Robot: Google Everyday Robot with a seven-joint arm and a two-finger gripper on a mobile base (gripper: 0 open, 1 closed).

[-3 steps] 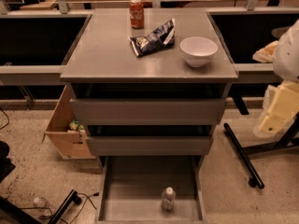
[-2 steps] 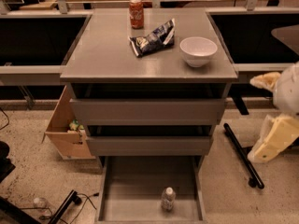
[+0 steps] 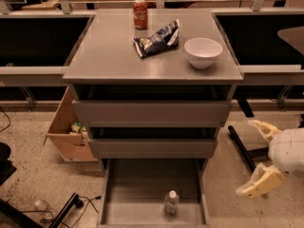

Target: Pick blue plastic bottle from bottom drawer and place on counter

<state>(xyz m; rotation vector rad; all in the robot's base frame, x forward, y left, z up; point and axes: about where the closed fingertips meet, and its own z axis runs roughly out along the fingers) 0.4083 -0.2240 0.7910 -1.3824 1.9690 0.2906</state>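
Observation:
The blue plastic bottle (image 3: 171, 202) stands upright near the front of the open bottom drawer (image 3: 133, 198), clear with a white cap. The grey counter (image 3: 109, 56) tops the cabinet above two closed drawers. My gripper (image 3: 247, 158) hangs over the floor to the right of the cabinet, about level with the counter top. It is well to the right of the bottle and higher than it. Its cream fingers (image 3: 260, 182) are spread apart and hold nothing.
On the counter stand a red soda can (image 3: 140, 14), a dark chip bag (image 3: 158, 39) and a white bowl (image 3: 203, 52). An open cardboard box (image 3: 66, 137) sits left of the cabinet. A black stand leg (image 3: 241, 147) lies on the floor to the right.
My gripper has dropped from above counter height to a lower spot and come slightly left. The bottle and the things on the counter have not moved.

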